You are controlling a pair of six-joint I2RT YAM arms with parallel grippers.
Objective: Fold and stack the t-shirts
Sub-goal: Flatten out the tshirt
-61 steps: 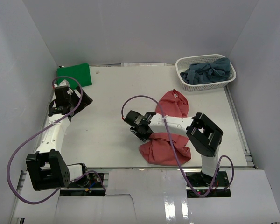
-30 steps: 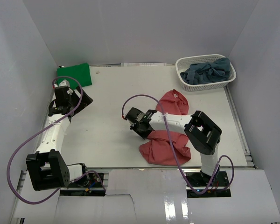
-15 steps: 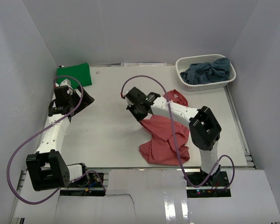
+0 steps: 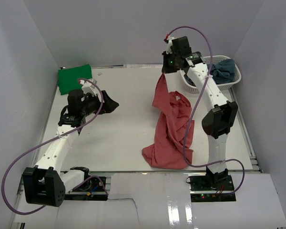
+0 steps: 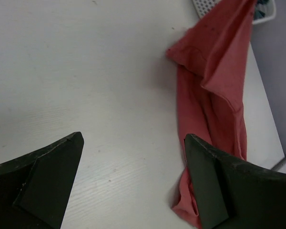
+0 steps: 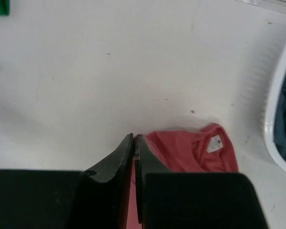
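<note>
A salmon-red t-shirt (image 4: 171,129) hangs stretched from my right gripper (image 4: 166,72), which is raised high near the back of the table and shut on the shirt's upper edge. Its lower part lies bunched on the table near the front. In the right wrist view the fingers (image 6: 134,138) are pressed together on red cloth, with the collar and label (image 6: 213,143) to the right of their tips. My left gripper (image 4: 112,104) is open over bare table left of centre; the red shirt (image 5: 214,95) shows beyond its right finger. A folded green t-shirt (image 4: 75,78) lies at the back left.
A white lattice basket (image 4: 193,86) at the back right holds grey-blue t-shirts (image 4: 223,69), just right of my raised right arm. White walls enclose the table on three sides. The basket's rim (image 6: 276,100) shows at the right edge of the right wrist view.
My right gripper rose from table level and moved toward the back, pulling the red shirt up into a long hanging shape. My left arm swung right, toward the table's middle.
</note>
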